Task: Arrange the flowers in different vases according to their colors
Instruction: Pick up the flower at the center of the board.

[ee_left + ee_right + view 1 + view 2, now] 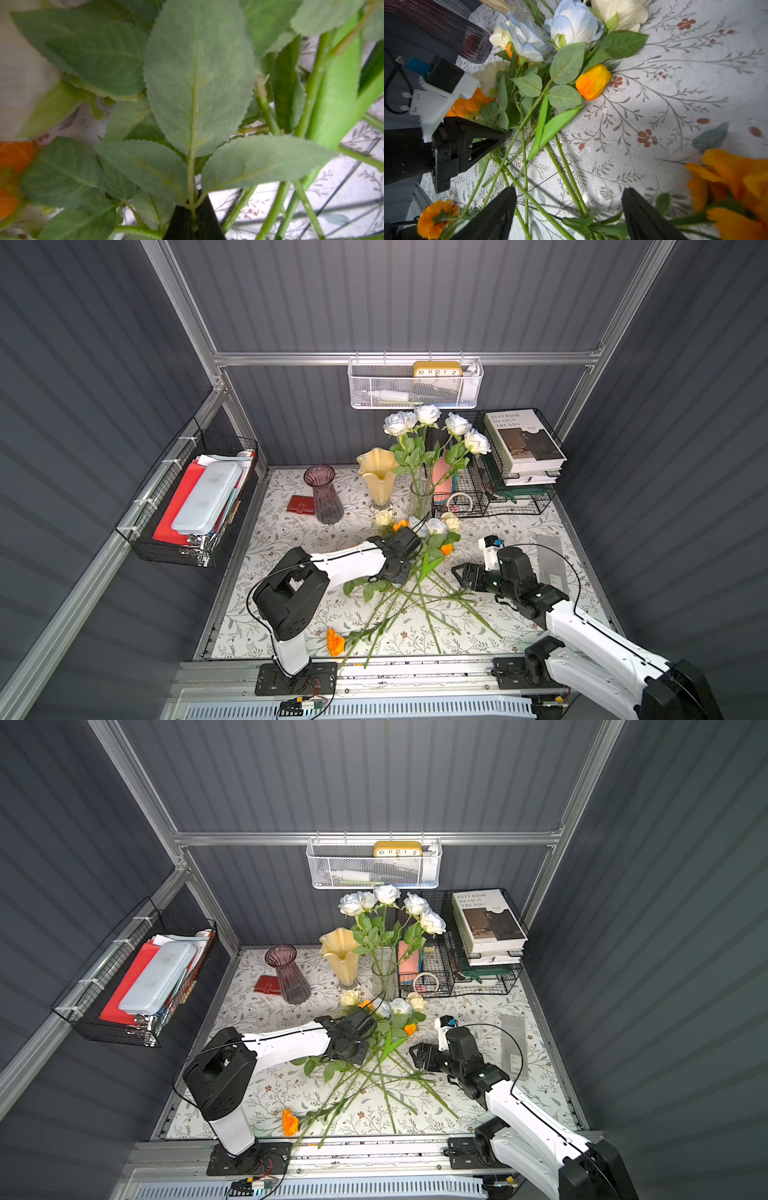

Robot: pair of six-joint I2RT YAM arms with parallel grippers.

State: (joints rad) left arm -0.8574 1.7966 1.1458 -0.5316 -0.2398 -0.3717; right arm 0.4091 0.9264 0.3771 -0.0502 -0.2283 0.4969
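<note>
Loose flowers lie crossed mid-table: white roses [436, 526], cream roses [383, 517], an orange bud [592, 82] and a marigold [335, 642] near the front edge. In the pile, my left gripper [405, 574] [194, 204] is shut on a thin leaf stalk [192, 166] with three leaves. My right gripper [459, 577] [569, 190] stands open low over green stems [571, 176], and nothing is gripped. At the back stand the purple vase [326, 497], the cream-yellow vase [378, 477] and the clear glass vase [420, 499], which holds several white roses [428, 423].
A black wire rack [515, 506] with books fills the back right corner, and a tape roll [459, 502] sits by it. A red wallet [300, 504] lies left of the purple vase. A grey packet [550, 560] lies at the right. Wire baskets [195, 506] hang on the walls.
</note>
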